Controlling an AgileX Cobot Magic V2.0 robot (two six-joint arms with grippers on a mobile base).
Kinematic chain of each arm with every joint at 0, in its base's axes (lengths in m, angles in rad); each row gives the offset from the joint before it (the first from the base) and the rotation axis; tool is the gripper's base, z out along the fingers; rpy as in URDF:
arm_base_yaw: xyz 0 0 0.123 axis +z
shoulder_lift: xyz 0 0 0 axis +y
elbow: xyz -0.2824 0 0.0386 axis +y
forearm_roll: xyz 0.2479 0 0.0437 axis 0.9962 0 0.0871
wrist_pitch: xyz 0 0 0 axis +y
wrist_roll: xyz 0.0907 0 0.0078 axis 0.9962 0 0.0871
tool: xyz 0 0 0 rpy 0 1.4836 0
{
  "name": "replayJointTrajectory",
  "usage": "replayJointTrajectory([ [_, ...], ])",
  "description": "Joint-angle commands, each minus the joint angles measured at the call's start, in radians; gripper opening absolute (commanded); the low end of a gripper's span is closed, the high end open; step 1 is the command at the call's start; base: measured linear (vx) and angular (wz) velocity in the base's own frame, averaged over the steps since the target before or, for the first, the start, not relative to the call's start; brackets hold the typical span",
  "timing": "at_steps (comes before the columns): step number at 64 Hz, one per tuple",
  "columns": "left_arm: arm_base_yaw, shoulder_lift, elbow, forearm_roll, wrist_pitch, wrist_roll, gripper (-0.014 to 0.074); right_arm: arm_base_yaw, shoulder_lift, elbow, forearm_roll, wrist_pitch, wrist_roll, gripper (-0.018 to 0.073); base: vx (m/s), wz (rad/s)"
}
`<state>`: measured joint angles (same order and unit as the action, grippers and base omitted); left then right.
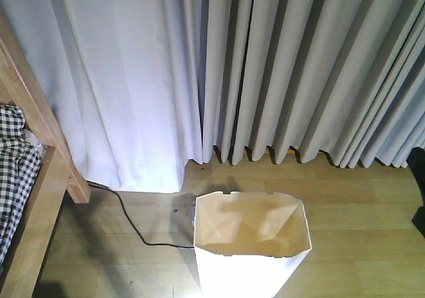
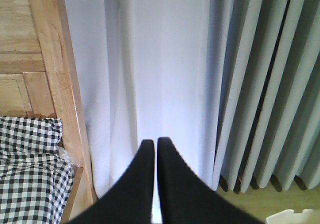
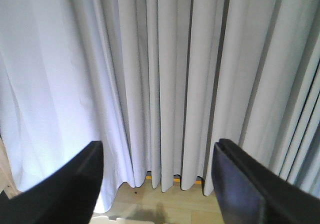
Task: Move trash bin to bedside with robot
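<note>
The white trash bin (image 1: 247,275) stands on the wooden floor at the bottom centre of the front view, with its notched rim and cream inside showing. The bed lies to its left, with a light wooden frame (image 1: 41,178) and checked bedding (image 1: 12,172). A floor gap with a black cable separates bin and bed. My left gripper (image 2: 152,144) is shut on nothing and faces the curtain beside the bed frame (image 2: 60,84); a corner of the bin (image 2: 295,217) shows at the lower right. My right gripper (image 3: 157,151) is open and empty, above the bin's rim (image 3: 125,220).
A white-grey pleated curtain (image 1: 265,66) hangs to the floor behind the bin and the bed. A black cable (image 1: 129,222) runs across the floor from the bed's leg toward the bin. A black shape (image 1: 418,185) sits at the right edge.
</note>
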<state>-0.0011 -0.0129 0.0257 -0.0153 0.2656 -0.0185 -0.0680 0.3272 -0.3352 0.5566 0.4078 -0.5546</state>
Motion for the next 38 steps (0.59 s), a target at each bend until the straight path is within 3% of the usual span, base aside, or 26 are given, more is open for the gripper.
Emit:
replayJointTrajectory([
  [1,-0.002,-0.014,0.019,-0.003,-0.069,-0.004,-0.0006,0.031,-0.028,-0.028,0.007,-0.080,0.002,0.0469,0.00,0.00],
  [8,-0.002,-0.014,0.019,-0.003,-0.069,-0.004,-0.0006,0.072,-0.072,-0.028,-0.040,-0.085,0.003,0.0469,0.00,0.00],
  [26,-0.002,-0.014,0.019,-0.003,-0.069,-0.004,-0.0006,0.072,-0.095,-0.027,-0.057,-0.069,0.009,0.0440,0.00,0.00],
  [32,-0.002,-0.014,0.019,-0.003,-0.069,-0.004,-0.0006,0.069,-0.095,-0.027,-0.081,-0.073,0.009,0.0284,0.00,0.00],
  [38,-0.002,-0.014,0.019,-0.003,-0.069,-0.004,-0.0006,0.069,-0.095,-0.027,-0.086,-0.094,0.009,0.0059,0.00,0.00],
])
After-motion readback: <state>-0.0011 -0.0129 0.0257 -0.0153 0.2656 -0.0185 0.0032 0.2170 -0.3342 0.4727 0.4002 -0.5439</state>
